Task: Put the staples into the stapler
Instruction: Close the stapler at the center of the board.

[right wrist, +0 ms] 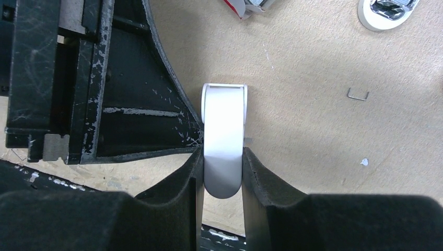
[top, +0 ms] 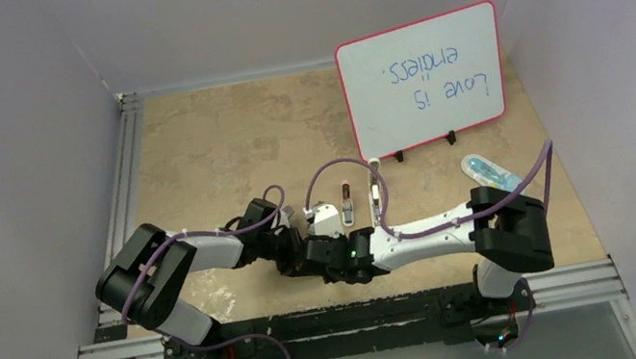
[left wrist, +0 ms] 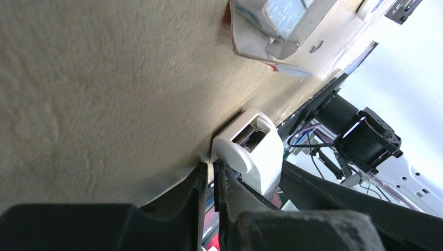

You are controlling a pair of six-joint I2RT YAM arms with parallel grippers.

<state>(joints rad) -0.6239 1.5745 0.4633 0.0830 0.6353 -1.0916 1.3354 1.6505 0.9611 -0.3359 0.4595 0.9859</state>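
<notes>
1. Our right tool (right wrist: 222,159) is clenched on the white stapler (right wrist: 223,120). It grips only the rounded rear end, and the rest reaches forward past the fingertips. With so short a hold, we judge that a push on the front could pivot the stapler in the grip or lever it out.
2. Our left tool (left wrist: 210,175) is clenched down to a slit, just beside the stapler's open end. We cannot tell whether a strip is pinched in that slit. If one is, it is thin and could tilt or drop as it meets the channel.
3. The staples (left wrist: 284,15) lie in their grey tray (left wrist: 313,23) at the red-pink box (right wrist: 235,6), on the tabletop (right wrist: 313,157) beyond the stapler and apart from both tools. If we reach for them with a closed tool, we would likely shove the tray rather than pick from it.
4. We expect the strips to break up under a hard pinch. One loose staple (right wrist: 358,94) already lies on the tabletop off to the stapler's side.
5. Our two tools stand very near each other. A small misjudged move could knock them together and jolt the stapler out of line.
</notes>
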